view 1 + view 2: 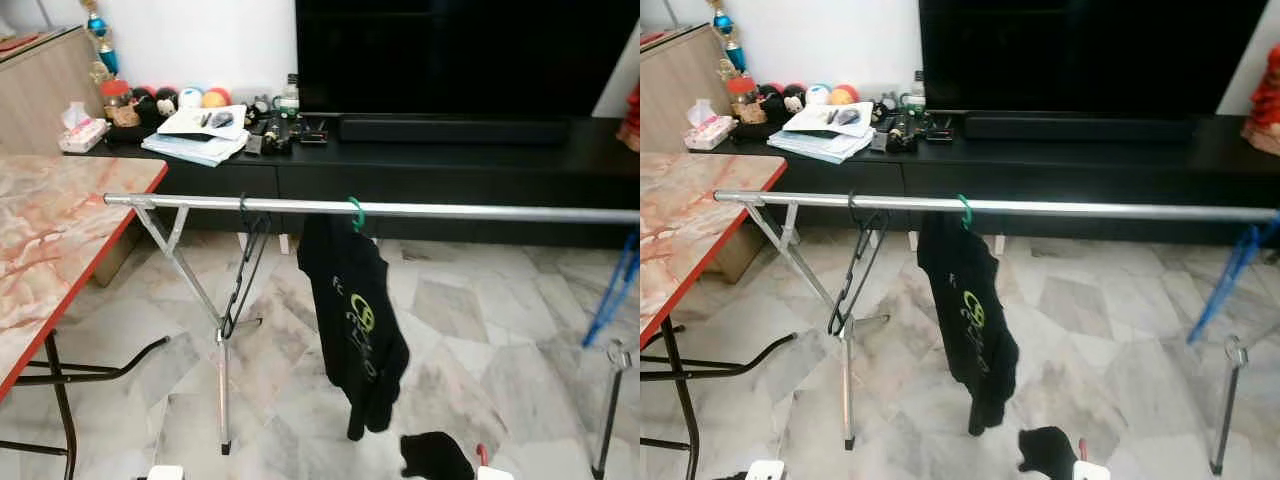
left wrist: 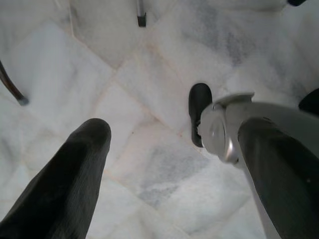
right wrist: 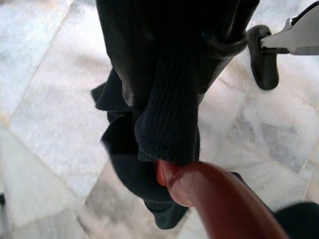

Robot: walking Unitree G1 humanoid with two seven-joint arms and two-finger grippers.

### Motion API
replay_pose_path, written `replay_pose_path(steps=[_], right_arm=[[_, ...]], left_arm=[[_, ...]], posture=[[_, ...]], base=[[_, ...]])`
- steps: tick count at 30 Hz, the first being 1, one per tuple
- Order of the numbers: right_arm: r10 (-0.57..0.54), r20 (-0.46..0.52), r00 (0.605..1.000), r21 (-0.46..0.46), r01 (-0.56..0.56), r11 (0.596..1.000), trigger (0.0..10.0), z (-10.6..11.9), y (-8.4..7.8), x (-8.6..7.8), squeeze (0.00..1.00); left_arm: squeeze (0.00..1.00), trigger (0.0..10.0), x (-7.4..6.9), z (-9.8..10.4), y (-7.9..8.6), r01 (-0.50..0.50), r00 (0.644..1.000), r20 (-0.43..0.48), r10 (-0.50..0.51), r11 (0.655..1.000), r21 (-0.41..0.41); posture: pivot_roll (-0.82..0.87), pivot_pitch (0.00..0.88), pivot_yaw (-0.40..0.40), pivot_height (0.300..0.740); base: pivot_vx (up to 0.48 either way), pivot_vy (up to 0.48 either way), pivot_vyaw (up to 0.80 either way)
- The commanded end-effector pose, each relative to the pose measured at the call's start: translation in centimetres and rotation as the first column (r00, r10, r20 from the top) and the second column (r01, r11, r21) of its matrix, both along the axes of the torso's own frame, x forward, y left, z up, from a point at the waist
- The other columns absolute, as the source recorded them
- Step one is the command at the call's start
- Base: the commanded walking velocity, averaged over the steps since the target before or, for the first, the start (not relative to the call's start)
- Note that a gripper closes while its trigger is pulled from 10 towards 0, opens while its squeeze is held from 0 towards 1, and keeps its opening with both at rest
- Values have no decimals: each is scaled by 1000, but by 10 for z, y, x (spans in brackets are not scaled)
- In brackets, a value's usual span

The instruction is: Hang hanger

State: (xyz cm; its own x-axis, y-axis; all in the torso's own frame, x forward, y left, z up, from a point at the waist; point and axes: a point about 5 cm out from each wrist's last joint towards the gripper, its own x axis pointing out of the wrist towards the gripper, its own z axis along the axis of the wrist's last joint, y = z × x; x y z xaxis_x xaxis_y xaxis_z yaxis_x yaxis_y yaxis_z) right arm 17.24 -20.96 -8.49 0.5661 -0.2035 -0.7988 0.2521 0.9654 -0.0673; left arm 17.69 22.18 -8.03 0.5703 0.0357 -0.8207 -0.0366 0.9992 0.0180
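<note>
A thin silver rail (image 1: 400,209) spans the room on crossed metal legs, in front of a black TV cabinet (image 1: 450,165). From the rail hang an empty black hanger (image 1: 243,265), a green-hooked hanger (image 1: 355,212) carrying a black garment (image 1: 355,320) with a green logo, and, at the rail's far right end, a blue hanger (image 1: 615,290). A marble-patterned table with a red edge (image 1: 45,260) stands left of the rail.

The right wrist view adds what the head views barely catch: close up, ribbed black cloth (image 3: 169,99) draped over a smooth red hanger (image 3: 219,204) at the right gripper; its fingers are hidden, so I cannot tell their state. The left wrist view shows the left gripper (image 2: 174,149) low over glossy pale marble floor (image 2: 149,59), its matte black fingers (image 2: 75,169) spread wide, holding nothing.
</note>
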Motion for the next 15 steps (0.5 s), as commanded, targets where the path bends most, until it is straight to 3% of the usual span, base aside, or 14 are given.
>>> replay_pose_path(steps=[1,10,13,14,15], right_arm=[[-8,-14,1000,6,8,1000,10000,-3,1,-6,0],[-19,1,1000,-8,19,1000,10000,-1,0,-4,0],[-69,103,992,-108,80,991,10000,11,-16,9,0],[-118,182,976,-115,140,983,10000,19,-23,19,0],[-96,239,966,-148,133,980,10000,27,-26,29,0]], left_arm=[[0,10000,-7,-4,0,4,1000,-29,-4,1000,-3],[0,10000,-4,-3,-3,7,1000,-19,-7,1000,-6],[0,10000,-4,-3,-4,7,1000,-18,-8,1000,-8],[0,10000,-4,-3,-3,6,1000,-18,-6,1000,-8],[0,10000,-4,-3,-3,6,1000,-19,-6,1000,-8]], posture=[[18,60,28,740],[20,59,27,740],[32,60,26,740],[30,61,26,740],[28,61,27,740]], base=[[-281,0,0],[-280,0,0],[-279,0,0],[-281,0,0],[-277,0,0]])
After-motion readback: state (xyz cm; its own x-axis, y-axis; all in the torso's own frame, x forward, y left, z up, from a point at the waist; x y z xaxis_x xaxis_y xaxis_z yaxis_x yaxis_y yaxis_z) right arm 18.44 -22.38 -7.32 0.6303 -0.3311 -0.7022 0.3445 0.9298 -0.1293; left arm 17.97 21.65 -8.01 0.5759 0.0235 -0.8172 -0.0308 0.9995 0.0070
